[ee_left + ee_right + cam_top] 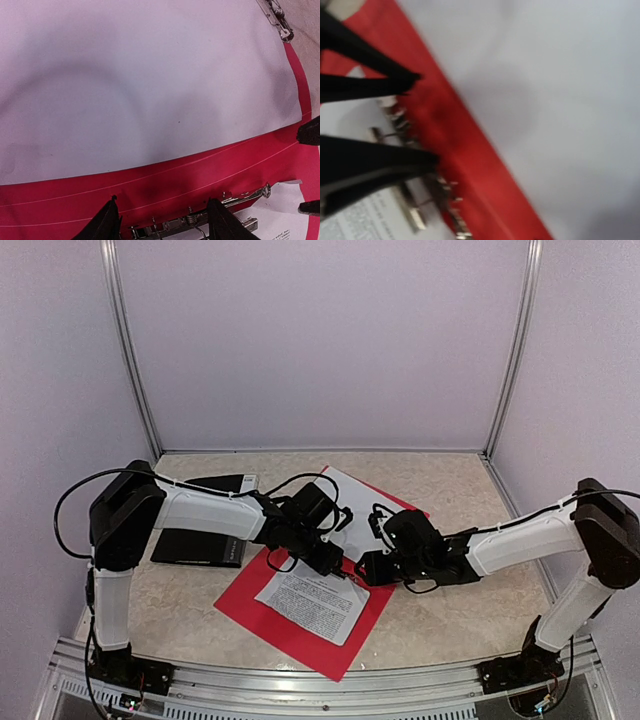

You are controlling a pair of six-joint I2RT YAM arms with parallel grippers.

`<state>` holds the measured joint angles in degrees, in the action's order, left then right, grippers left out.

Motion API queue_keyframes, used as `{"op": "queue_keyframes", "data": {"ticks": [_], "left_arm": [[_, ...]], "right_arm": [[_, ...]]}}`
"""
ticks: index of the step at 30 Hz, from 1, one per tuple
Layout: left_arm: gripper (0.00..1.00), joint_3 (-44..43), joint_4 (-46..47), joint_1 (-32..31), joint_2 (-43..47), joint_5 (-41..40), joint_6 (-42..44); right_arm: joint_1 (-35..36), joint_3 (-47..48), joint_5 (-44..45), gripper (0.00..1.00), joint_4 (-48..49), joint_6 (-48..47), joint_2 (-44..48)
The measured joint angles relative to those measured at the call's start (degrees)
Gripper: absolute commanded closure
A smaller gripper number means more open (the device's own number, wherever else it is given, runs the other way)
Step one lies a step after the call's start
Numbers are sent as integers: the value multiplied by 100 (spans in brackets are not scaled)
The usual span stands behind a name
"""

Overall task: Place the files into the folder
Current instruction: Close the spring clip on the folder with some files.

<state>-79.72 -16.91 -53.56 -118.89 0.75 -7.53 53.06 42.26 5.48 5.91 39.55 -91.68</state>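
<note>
Sheets of loose white A4 paper (312,602), one dense with black print and one showing a smooth blank side, lie flat on the two leaves of an open glossy red card folder (240,605). It sits at an angle on the mottled beige desk (450,500), beside a flat black rectangular case (195,545). At the folder's spine the left tool (162,222) has its black fingers spread either side of the shiny metal spring clip (247,195), while the right tool (415,117), blurred in its own view, is likewise parted and grips nothing.
</note>
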Motion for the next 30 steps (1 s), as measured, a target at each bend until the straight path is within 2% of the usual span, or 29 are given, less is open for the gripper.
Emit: {"op": "queue_keyframes", "data": {"ticks": [16,30], "left_arm": [[43,0,17,26,42,-13,-4],[43,0,15,28,44,-13,-4]], "right_arm": [[-9,-44,-483,64,184,-1241,-144],[-234,-44,-955,65,120,-1906,-485]]}}
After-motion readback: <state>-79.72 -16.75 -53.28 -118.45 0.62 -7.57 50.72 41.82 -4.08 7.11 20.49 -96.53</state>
